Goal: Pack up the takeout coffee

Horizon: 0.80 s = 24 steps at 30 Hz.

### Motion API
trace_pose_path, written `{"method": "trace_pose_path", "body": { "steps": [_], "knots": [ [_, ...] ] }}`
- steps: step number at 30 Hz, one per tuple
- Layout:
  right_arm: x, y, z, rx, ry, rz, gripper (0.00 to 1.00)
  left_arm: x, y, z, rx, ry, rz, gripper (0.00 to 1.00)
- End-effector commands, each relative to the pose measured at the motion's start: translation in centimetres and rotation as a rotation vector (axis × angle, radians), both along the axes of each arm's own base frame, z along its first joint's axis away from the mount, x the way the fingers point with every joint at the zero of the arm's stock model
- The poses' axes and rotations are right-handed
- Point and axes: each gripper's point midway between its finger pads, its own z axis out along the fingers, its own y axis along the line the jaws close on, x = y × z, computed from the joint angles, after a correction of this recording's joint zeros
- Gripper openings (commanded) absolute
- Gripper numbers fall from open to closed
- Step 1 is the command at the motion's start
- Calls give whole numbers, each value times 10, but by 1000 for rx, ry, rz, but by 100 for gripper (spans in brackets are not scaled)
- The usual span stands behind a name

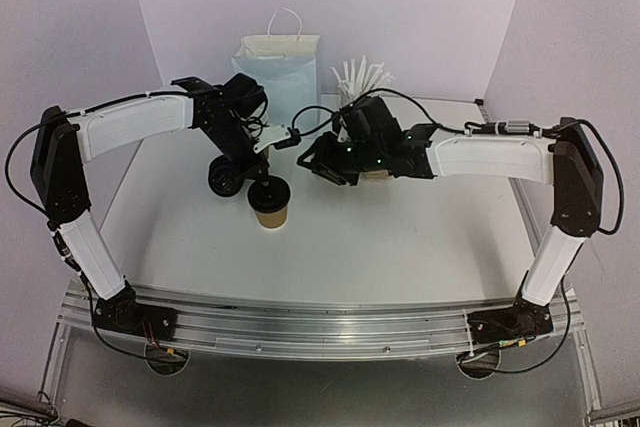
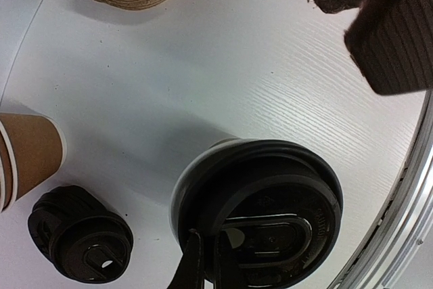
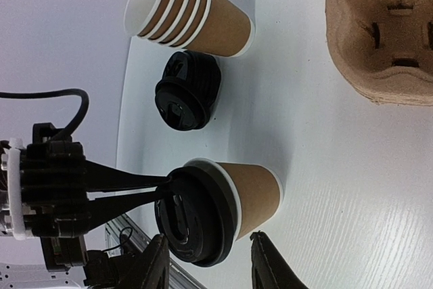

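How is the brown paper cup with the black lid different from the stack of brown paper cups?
The lidded brown paper cup is single; the stack of brown paper cups is several nested. The single cup wears a round black plastic lid; the stack's top is open. Both are brown with white rims.

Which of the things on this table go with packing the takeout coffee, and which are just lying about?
For the job:
- brown cup
- black lid on it, pinched by the left claw
- stack of spare cups
- stack of spare lids
- pulp carrier
- light blue paper bag

Lying about:
- white sticks
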Motion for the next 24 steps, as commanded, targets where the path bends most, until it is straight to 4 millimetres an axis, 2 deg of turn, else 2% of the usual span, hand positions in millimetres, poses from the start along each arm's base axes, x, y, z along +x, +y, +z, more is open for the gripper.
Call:
{"method": "trace_pose_path", "body": {
  "steps": [1, 9, 24],
  "knots": [
    [-4, 18, 2, 16, 10, 43, 35, 3, -4, 5, -7, -7, 14, 0],
    [-8, 32, -5, 21, 31, 95, 25, 6, 1, -5, 22, -15, 27, 0],
    [-25, 51, -45, -2, 128, 225, 25, 6, 0, -20, 7, -7, 67, 0]
  ]
}}
